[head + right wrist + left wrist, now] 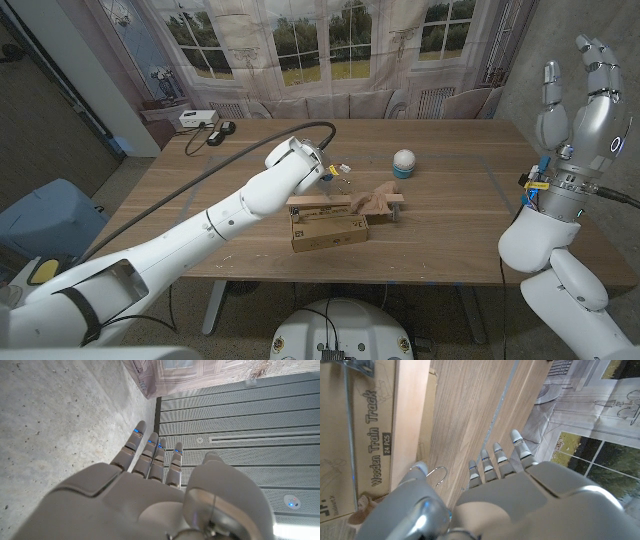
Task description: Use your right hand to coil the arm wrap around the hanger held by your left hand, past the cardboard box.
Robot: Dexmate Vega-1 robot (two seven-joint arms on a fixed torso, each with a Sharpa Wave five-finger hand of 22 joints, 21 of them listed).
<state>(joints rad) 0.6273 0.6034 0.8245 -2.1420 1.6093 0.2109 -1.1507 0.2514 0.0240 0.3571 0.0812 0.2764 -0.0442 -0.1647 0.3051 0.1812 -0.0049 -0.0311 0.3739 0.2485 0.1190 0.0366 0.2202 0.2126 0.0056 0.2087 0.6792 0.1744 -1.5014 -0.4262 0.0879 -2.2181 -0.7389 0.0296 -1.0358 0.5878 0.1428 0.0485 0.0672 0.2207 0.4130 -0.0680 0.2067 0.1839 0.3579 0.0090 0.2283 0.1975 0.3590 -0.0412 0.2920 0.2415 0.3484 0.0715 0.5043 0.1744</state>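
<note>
Left hand (520, 495): reaches out over the wooden table (470, 210) above the cardboard box (328, 232), fingers (496, 460) straight and close together with the thumb set apart; it holds nothing.
Hanger (335, 203): a wooden hanger lying on top of the box, just beside the left hand's fingertips; in the left wrist view its wooden bar (409, 415) runs alongside the thumb and its wire hook (439, 476) curls just off the thumb tip, not touching it.
Arm wrap (378, 203): a tan, crumpled piece lying at the right end of the hanger, past the box and beside the base of the left thumb; a scrap of the same tan cloth (364, 508) shows at the box edge near the thumb.
Cardboard box: brown, flat on the table, printed "Wooden Train Track 24 Pcs", directly under the hanger.
Right hand (582, 85): raised high off the table at the right side, well apart from hanger and wrap, fingers (150, 452) extended and slightly spread, palm empty.
Elsewhere: a small white and teal round object (403, 162) stands on the table past the arm wrap; a thick grey cable (250, 150) arcs over the left arm.
</note>
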